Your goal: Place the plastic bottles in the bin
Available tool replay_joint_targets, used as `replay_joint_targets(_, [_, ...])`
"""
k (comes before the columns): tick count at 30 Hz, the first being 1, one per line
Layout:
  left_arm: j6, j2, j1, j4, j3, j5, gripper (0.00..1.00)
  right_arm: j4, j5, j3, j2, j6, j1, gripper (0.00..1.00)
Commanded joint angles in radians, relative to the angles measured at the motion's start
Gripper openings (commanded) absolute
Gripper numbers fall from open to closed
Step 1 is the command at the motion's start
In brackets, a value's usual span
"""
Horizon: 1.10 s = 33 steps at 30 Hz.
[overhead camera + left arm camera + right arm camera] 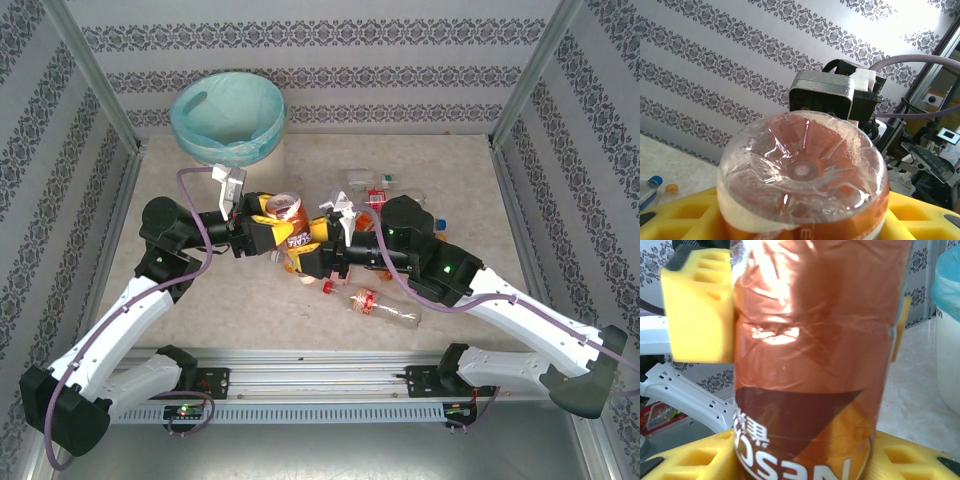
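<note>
The task looks barely begun. The bin stands at the far left corner of the surface, and what the top view sees of its inside is bare teal liner, though its bottom is hidden.

One brown bottle is in the air over the middle of the surface, well short of the bin and held from both ends. The left claw is clamped across its base end. The right claw has its pads pressed to the label end, so both claws appear closed on it, which reads as a handover.

Several bottles are left to do. A clear bottle with a red band lies on its side toward the near edge. A small heap of clear bottles sits beyond the right arm, and a blue-capped bottle lies to that arm's right.

The held bottle is thin, glossy plastic in a shiny brown-orange shrink sleeve that is wrinkled and dented. Its clear base is moulded in petal-like lobes. The claw pads are soft yellow foam blocks with cut-out cells. The bin is a smooth, rigid, round cream tub, and its liner is thin, crinkled film folded over the rim. The surface is matte, mottled cream.
</note>
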<state>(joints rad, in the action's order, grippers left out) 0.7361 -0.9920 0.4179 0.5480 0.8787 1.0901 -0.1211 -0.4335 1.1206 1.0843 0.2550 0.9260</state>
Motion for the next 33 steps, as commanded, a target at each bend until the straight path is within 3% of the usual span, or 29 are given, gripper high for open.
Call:
replay_joint_targets(1, [-0.041, 0.032, 0.012, 0.028, -0.007, -0.026, 0.49, 0.037, 0.018, 0.01, -0.013, 0.0, 0.008, 0.56])
replay_joint_targets(4, [-0.067, 0.048, 0.013, 0.009, -0.008, -0.084, 0.43, 0.038, 0.041, 0.004, -0.021, -0.002, 0.008, 0.64])
replay_joint_targets(9, [-0.121, 0.086, 0.012, -0.042, -0.009, -0.174, 0.41, 0.049, 0.09, -0.019, -0.051, -0.003, 0.01, 0.73])
replay_joint_targets(21, [-0.306, 0.153, 0.011, -0.249, 0.036, -0.475, 0.38, 0.097, 0.35, -0.116, -0.2, -0.088, 0.011, 0.79])
replay_joint_targets(27, [-0.396, 0.077, 0.012, -0.322, 0.142, -0.578, 0.4, 0.111, 0.484, -0.133, -0.244, -0.162, 0.012, 0.79])
replay_joint_targets(33, [-0.503, -0.094, 0.007, -0.463, 0.378, -0.864, 0.37, 0.133, 0.537, -0.123, -0.223, -0.251, 0.001, 0.78])
